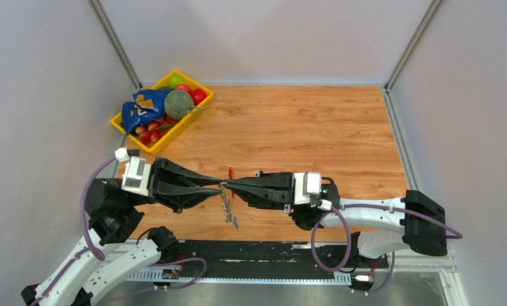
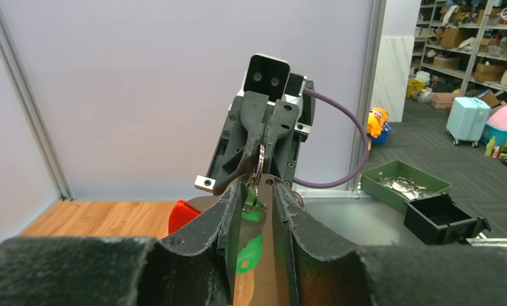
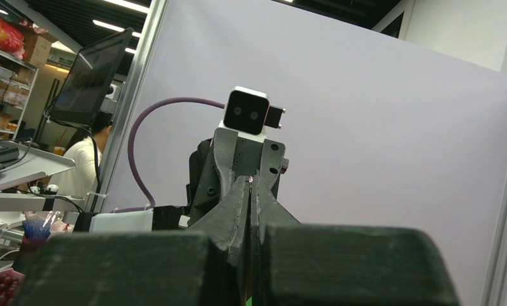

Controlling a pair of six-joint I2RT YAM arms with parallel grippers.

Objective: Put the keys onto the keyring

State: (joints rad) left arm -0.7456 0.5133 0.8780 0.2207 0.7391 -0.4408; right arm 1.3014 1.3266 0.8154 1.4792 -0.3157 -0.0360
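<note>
You had the two arms meeting tip to tip over the wooden table (image 1: 314, 127). Your left gripper (image 1: 218, 185) was narrowed but not fully closed. In its wrist view the green key (image 2: 248, 252) hung below its fingers (image 2: 228, 220), not clamped between them. Straight ahead of it, your right gripper (image 1: 232, 185) was pinched tight on the silver ring (image 2: 259, 167) of the keyring (image 1: 226, 201), and that ring ran into the gap of the left fingers. The chain (image 1: 229, 214) trailed on the near side of both sets of tips. The red clip (image 1: 230, 172) stuck out just beyond them.

Well off to the far left of your left gripper stood the yellow bin (image 1: 131, 136). It held a crumpled blue bag (image 1: 142, 109), a grey-green ball (image 1: 178, 104), a red ball (image 1: 199, 95), a green ball (image 1: 174, 80) and a heap of small red balls (image 1: 150, 132). Outside the booth, to the left gripper's right, a dark green tray (image 2: 378, 191) held shiny metal bits.
</note>
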